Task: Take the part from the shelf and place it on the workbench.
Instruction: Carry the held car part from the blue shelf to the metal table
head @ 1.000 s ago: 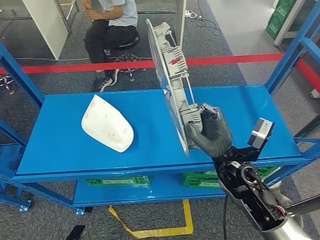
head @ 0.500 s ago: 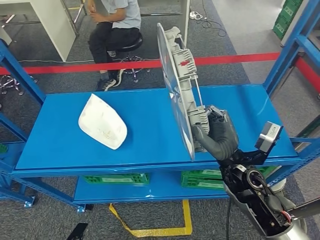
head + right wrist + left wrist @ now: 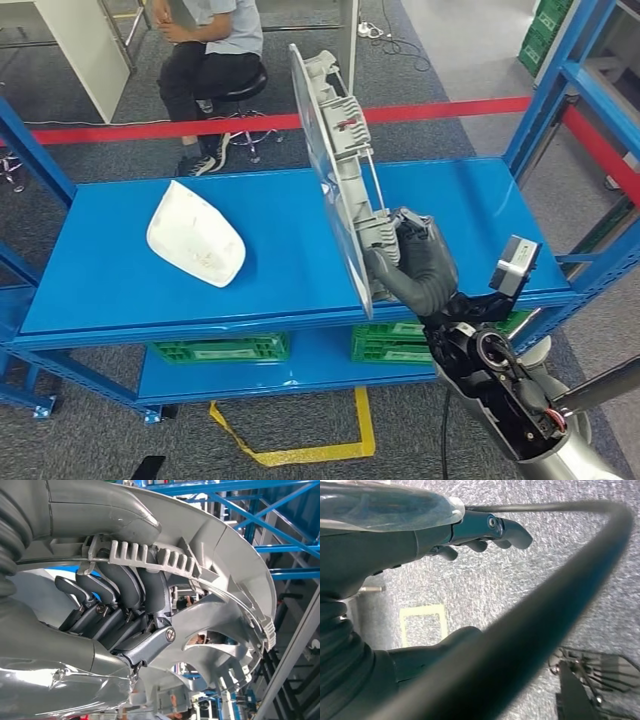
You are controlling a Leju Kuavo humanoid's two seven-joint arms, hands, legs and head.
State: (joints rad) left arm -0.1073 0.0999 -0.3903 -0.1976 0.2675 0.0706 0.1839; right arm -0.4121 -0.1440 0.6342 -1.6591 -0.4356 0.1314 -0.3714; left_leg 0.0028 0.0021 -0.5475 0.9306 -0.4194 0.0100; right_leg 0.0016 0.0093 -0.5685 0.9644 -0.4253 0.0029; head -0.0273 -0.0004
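Note:
My right hand (image 3: 413, 265) grips the lower end of a large grey ribbed plastic part (image 3: 332, 150) and holds it upright on edge above the front of the blue shelf (image 3: 287, 260). In the right wrist view the dark fingers (image 3: 124, 587) curl through the part's toothed ribs (image 3: 226, 580). A white curved cover (image 3: 195, 235) lies flat on the shelf's left half, well away from that hand. My left hand (image 3: 376, 555) hangs over grey carpet with its fingers (image 3: 486, 530) apart and nothing in them.
Blue uprights (image 3: 543, 100) frame the shelf on both sides. Green crates (image 3: 219, 349) sit on the lower level. A person (image 3: 211, 50) sits on a stool behind a raised red barrier tape (image 3: 453, 108). Yellow tape (image 3: 302, 455) marks the floor in front.
The whole picture has shifted a little, so the camera has moved. The grey part stays upright in my right hand; the white cover lies as before.

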